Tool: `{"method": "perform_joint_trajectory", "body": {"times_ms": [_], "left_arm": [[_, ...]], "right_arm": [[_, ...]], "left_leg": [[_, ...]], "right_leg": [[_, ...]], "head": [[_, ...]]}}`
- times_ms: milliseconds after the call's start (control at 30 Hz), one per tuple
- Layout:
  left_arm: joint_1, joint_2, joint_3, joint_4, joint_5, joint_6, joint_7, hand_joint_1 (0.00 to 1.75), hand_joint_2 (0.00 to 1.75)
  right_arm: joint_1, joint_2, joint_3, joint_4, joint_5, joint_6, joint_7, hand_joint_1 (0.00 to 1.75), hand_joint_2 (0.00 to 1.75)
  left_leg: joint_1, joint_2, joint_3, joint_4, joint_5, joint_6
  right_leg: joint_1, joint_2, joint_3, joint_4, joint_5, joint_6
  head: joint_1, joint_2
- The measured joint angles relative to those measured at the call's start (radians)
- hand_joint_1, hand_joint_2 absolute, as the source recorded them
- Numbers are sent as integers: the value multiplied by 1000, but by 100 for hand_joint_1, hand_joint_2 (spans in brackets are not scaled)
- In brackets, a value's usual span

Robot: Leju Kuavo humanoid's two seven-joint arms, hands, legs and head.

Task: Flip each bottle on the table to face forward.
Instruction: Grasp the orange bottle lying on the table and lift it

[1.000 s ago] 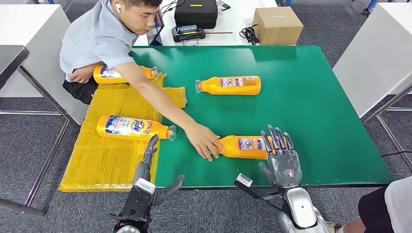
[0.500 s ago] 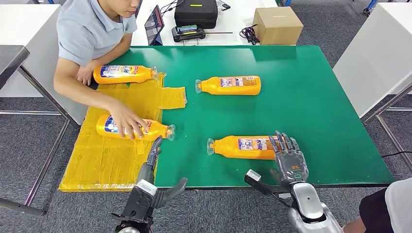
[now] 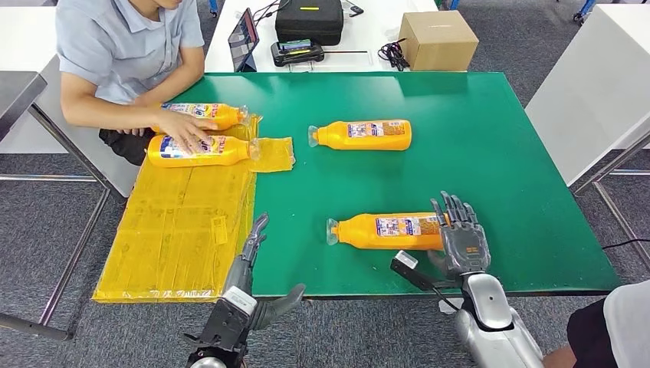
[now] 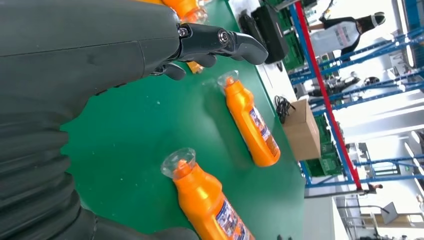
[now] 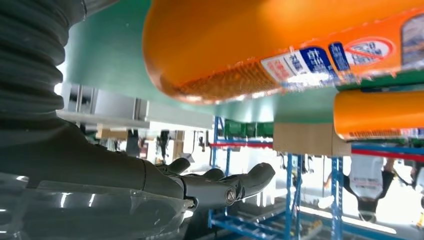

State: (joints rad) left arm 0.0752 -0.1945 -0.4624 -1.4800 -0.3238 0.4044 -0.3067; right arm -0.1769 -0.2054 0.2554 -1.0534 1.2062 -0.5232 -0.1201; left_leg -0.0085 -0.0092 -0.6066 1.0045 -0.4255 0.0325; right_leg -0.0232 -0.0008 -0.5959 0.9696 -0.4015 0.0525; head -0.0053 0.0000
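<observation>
- The right hand [image 3: 462, 239] hovers with fingers spread, holding nothing, at the base end of the near bottle [image 3: 387, 231], which lies on its side on the green table [image 3: 498, 153].
- The left hand [image 3: 249, 261] is empty too, fingers apart, at the table's near edge.
- A far bottle [image 3: 360, 135] lies mid-table; two more rest on yellow sheeting [image 3: 176, 238] under a person's hand [image 3: 184, 130].
- Labels are too small to read.
- The left wrist view shows blue shelving [image 4: 320, 80] and a cardboard box [image 4: 302, 130].
</observation>
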Motion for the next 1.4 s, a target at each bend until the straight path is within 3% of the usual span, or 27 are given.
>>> {"method": "perform_joint_trajectory", "body": {"times_ms": [333, 800, 1133, 1400], "left_arm": [[-16, 1, -14, 19, 10, -22, -1, 0, 175], [-34, 1, -18, 26, 1, -47, -2, 0, 175], [-46, 1, -20, 37, 1, -56, -2, 0, 175], [-62, 1, -39, 50, 1, -63, -2, 0, 175]], "right_arm": [[-42, 35, -26, 132, -85, 24, -66, 0, 175], [-100, 48, -4, 198, 4, 21, -52, 0, 175], [-128, 53, 40, 198, -1, 67, -50, 0, 175], [-192, 52, 57, 243, -85, 228, -68, 0, 175]], "left_leg": [[0, 0, 0, 0, 0, 0], [0, 1, 4, 0, 0, 0], [0, 1, 3, 0, 0, 0], [0, 4, 6, 0, 0, 0]], "right_leg": [[0, 0, 0, 0, 0, 0], [0, 0, 3, 0, 1, 0], [0, 0, 3, 0, 0, 0], [0, 1, 4, 0, 1, 0]], "head": [[0, 0], [0, 0], [0, 0], [0, 0]]}}
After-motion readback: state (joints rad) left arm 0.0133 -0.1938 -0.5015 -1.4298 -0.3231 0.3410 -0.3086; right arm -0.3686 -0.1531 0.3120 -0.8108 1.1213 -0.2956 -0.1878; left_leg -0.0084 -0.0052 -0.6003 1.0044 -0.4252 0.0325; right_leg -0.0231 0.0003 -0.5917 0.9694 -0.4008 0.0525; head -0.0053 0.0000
